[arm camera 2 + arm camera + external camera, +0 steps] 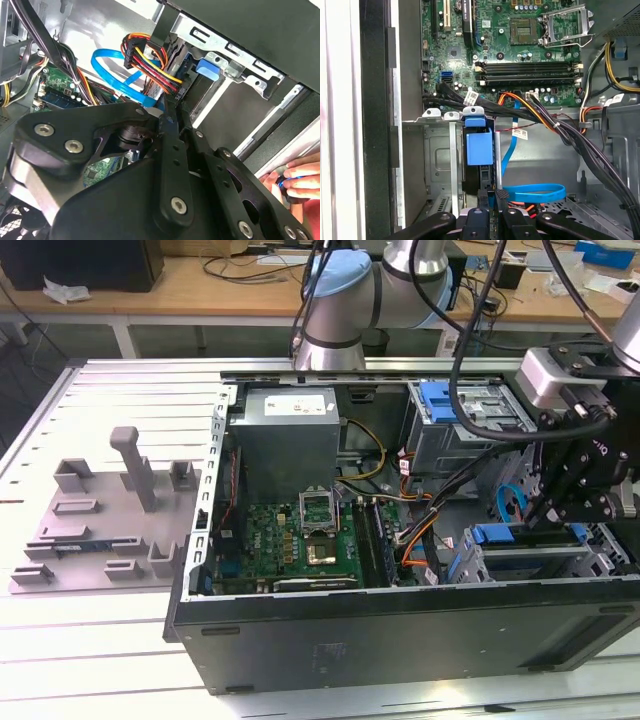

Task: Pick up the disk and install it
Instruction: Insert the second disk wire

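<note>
The disk (479, 147) stands edge-on in the lower drive bay (437, 160) of the open computer case, its blue carrier frame showing between the bay's metal rails. In the exterior view the disk (505, 533) shows as a blue strip on top of the bay (545, 562) at the case's near right corner. My gripper (491, 196) is at the disk's outer end, fingers close together on its edge with a bit of blue between them. It hangs over the bay (572, 525) in the exterior view. The black finger linkage (174, 117) points toward the cage wall.
Black and orange cable bundles (545, 120) and a blue flat cable (535, 192) lie beside the bay. The motherboard (520, 45) is farther in. A grey cage with a blue latch (470, 410) and a grey box (290, 425) stand at the back. A grey fixture (110, 520) lies outside. A hand (295, 182) rests outside the case.
</note>
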Action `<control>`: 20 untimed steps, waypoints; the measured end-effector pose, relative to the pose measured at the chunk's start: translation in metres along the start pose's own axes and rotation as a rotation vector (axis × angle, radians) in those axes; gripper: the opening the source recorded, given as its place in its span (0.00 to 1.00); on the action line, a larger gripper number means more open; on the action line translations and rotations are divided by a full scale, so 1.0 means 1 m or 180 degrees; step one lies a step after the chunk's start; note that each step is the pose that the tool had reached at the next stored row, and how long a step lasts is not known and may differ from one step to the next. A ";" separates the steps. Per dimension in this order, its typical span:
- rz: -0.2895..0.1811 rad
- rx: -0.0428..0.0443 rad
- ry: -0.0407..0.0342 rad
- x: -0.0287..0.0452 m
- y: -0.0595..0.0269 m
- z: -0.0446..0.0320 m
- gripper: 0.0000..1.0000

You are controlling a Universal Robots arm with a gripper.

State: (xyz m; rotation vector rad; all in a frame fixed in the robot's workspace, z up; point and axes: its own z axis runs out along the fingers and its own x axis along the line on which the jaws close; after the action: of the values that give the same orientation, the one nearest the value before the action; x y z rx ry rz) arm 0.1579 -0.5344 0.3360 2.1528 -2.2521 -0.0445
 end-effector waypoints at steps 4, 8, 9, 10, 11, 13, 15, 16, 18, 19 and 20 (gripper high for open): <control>0.0000 0.0000 -0.0001 0.0001 0.0016 -0.0005 0.30; 0.0000 0.0004 -0.0001 0.0002 0.0038 -0.0053 0.36; 0.0000 0.0005 0.0001 0.0001 0.0044 -0.0090 0.36; 0.0000 0.0007 0.0003 -0.0001 0.0049 -0.0128 0.36; 0.0001 0.0009 0.0008 -0.0004 0.0057 -0.0173 0.36; 0.0001 0.0016 0.0021 -0.0010 0.0068 -0.0257 0.36; 0.0001 0.0025 0.0035 -0.0015 0.0082 -0.0365 0.36; 0.0002 0.0030 0.0046 -0.0018 0.0091 -0.0429 0.36; 0.0003 0.0034 0.0083 -0.0022 0.0103 -0.0470 0.36; 0.0004 0.0036 0.0132 -0.0023 0.0118 -0.0489 0.36; 0.0003 0.0038 0.0174 -0.0024 0.0128 -0.0493 0.36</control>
State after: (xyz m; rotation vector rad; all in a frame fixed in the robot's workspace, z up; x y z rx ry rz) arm 0.1472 -0.5315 0.3858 2.1315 -2.2296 0.0273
